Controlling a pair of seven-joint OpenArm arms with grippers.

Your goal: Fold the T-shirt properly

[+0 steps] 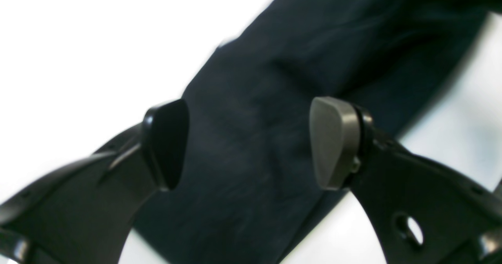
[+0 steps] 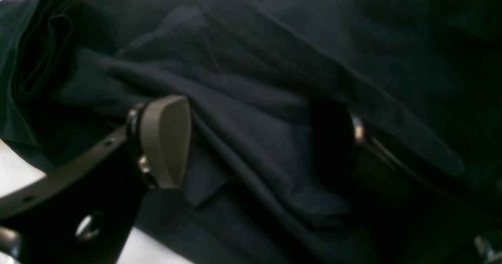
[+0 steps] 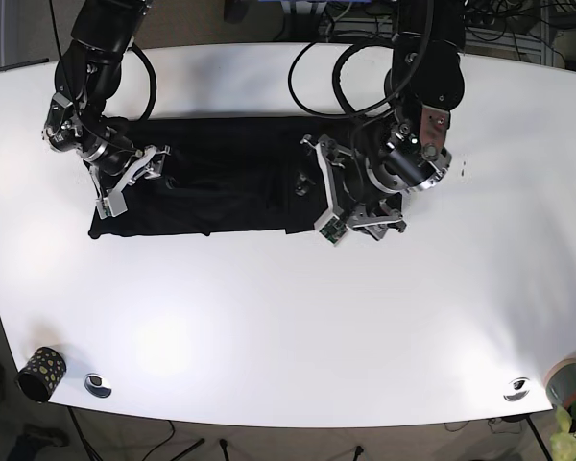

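A black T-shirt (image 3: 221,178) lies as a long flat band across the far half of the white table (image 3: 288,317). My left gripper (image 3: 338,202) hangs over the band's right end. In the left wrist view its pads stand wide apart, so the left gripper (image 1: 249,144) is open, and the dark cloth (image 1: 274,99) passes beneath with white table on both sides. My right gripper (image 3: 132,182) is at the band's left end. The right gripper (image 2: 251,140) is open too, low over rumpled folds of the shirt (image 2: 243,83), with a fold running between its pads.
A dark patterned cup (image 3: 40,373) stands at the near left corner beside a small metal disc (image 3: 98,384). Another disc (image 3: 516,388) and a pot with a plant (image 3: 568,389) sit at the near right corner. Cables (image 3: 336,58) trail along the back edge.
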